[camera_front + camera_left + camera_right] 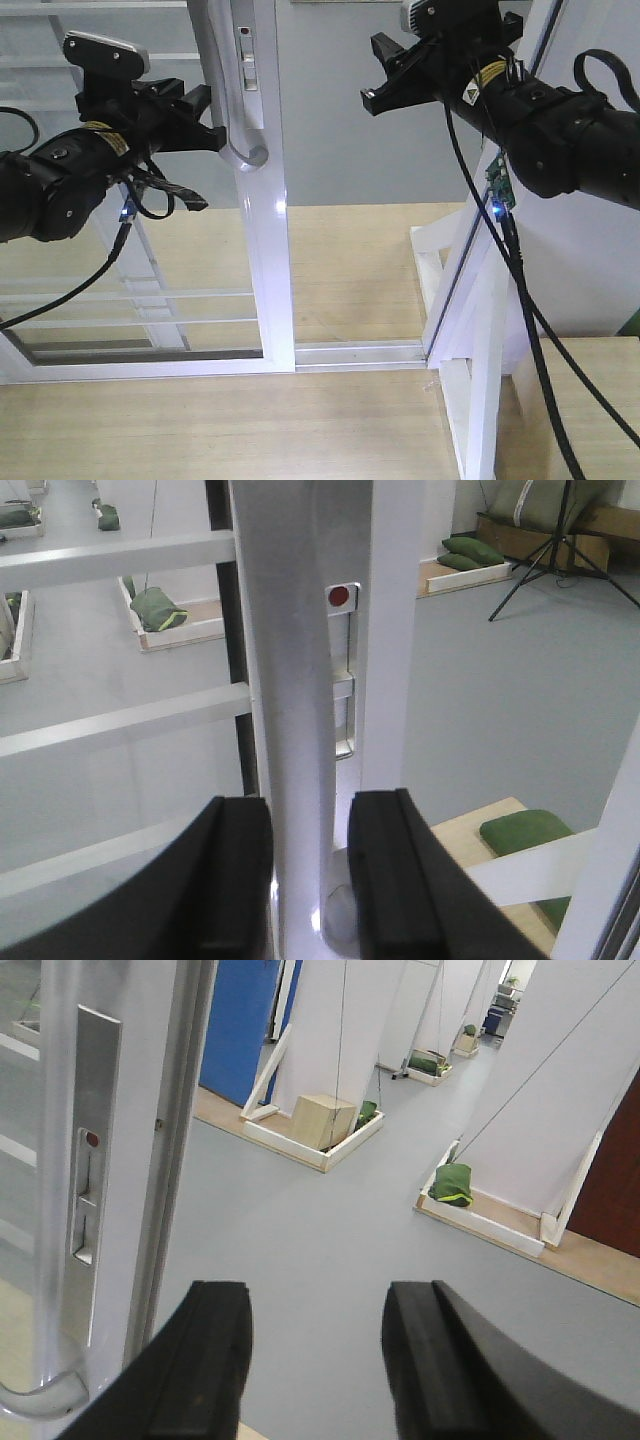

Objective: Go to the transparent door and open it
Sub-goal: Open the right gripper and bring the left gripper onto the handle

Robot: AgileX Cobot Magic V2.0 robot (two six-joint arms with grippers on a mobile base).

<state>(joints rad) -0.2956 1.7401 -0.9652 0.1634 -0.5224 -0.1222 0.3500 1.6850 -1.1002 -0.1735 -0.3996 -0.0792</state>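
Note:
The transparent door (270,250) is a white-framed glass panel with thin white bars. It stands at the left, with an opening to its right. Its curved grey handle (250,157) hangs beside a lock plate (248,70). My left gripper (212,115) is half open at that handle. In the left wrist view the handle (295,680) runs up between the black fingers (235,870) of the left gripper (310,810). My right gripper (372,72) hovers open in the opening, right of the door. In the right wrist view the right gripper (315,1300) holds nothing, and the handle (55,1160) is at far left.
A second white-framed panel (470,260) leans at the right of the opening. A white floor track (350,352) runs between the two. Beyond lies grey floor with white partitions, green bags (450,1182), a cardboard box (322,1120) and a tripod (560,550). Arm cables (520,300) hang at right.

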